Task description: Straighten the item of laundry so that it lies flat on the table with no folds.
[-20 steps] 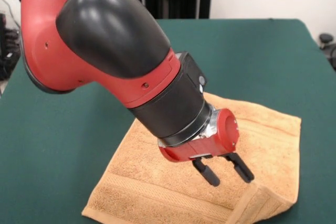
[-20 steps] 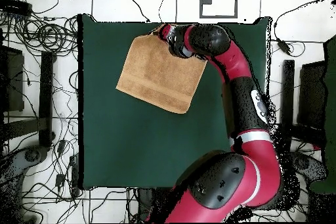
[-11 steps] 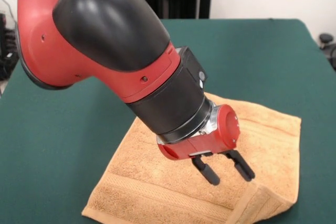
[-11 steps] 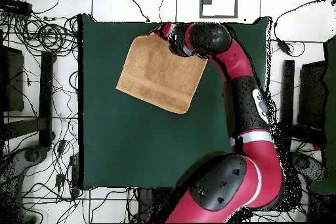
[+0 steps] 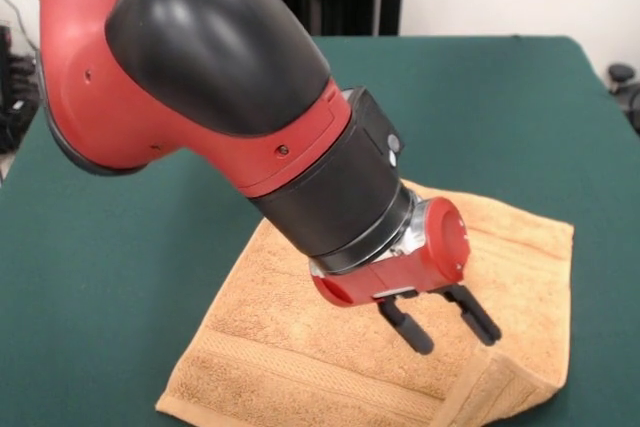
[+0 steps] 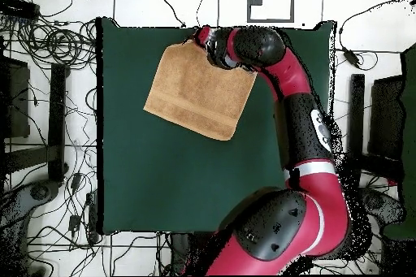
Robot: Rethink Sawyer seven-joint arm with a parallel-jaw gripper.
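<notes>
The item of laundry is an orange-tan terry towel lying on the dark green table. In the front view its near right corner is folded over onto itself. My gripper hangs open just above that folded corner, its two black fingers apart and holding nothing. In the overhead view the towel lies in the table's upper left part, and my gripper is at its top edge, by the table's top edge.
My red and black arm crosses the right side of the table in the overhead view. Cables and equipment lie on the floor around the table. The table's edge runs close beside the towel's folded corner.
My gripper has shifted a little toward the folded corner of the towel and slightly higher. It stays open. The towel has not moved.
</notes>
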